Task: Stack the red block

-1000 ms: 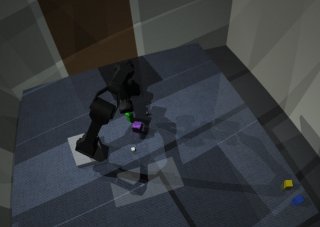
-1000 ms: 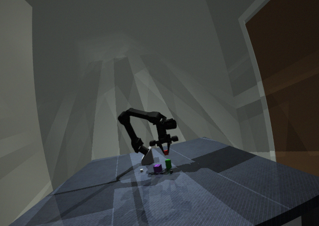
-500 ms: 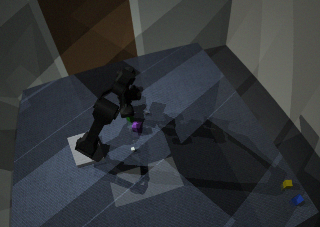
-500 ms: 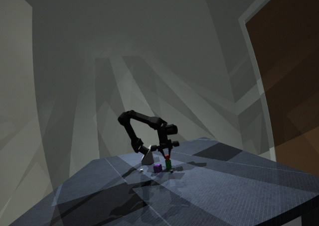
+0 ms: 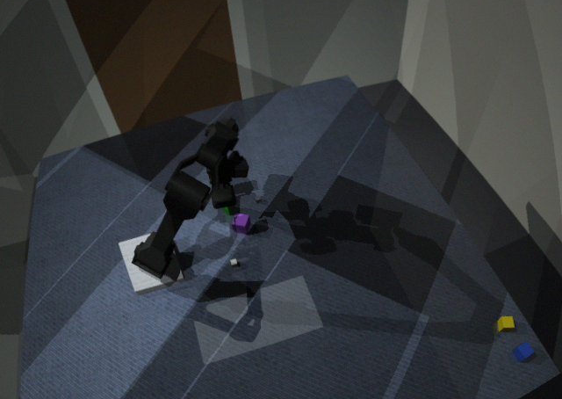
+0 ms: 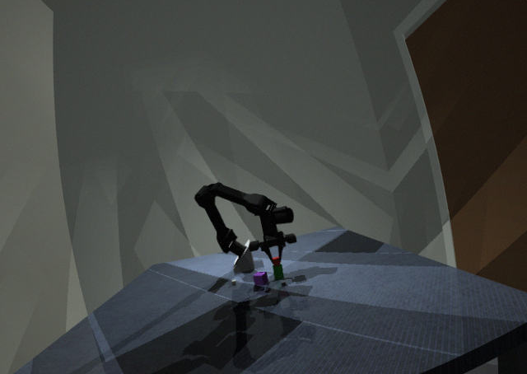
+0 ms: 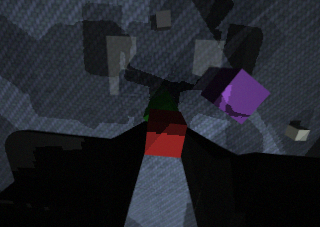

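My gripper is shut on the red block. The block sits right on or just above the top of the green tower; I cannot tell whether they touch. In the wrist view the tower's green top shows just beyond the red block, between the dark fingers. In the top view the arm hides the red block and most of the tower.
A purple cube stands close beside the tower. A small white cube lies nearer the arm's base plate. A small grey cube lies beyond. Yellow and blue cubes lie far off.
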Controlling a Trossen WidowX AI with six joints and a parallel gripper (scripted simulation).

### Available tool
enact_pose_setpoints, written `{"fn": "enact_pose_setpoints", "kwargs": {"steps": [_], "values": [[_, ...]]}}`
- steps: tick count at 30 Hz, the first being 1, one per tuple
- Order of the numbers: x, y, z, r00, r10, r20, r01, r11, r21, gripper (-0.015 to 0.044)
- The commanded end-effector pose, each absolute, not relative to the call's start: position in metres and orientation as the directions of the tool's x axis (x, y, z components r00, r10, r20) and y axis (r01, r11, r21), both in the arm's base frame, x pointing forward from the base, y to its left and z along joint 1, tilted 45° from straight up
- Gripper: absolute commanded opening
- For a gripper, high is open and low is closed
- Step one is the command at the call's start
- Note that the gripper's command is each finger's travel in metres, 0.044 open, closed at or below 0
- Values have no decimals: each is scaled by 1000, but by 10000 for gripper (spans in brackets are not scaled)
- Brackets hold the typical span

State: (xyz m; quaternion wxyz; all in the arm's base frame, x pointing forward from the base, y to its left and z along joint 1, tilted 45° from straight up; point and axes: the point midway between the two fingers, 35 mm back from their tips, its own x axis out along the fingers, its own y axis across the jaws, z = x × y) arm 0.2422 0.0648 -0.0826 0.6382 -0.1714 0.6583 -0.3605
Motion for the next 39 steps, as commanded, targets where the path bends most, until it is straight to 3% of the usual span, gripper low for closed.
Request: {"fn": "enact_pose_setpoints", "kwargs": {"steps": [1,15,32,39], "values": [[243,64,-83,-124,-688,-715,229,681,-695,0],[243,67,-80,-124,-688,-715,229,681,-695,0],[242,65,-83,-126,-686,-717,233,682,-694,440],[242,65,-83,-126,-686,-717,233,682,-694,440]]}}
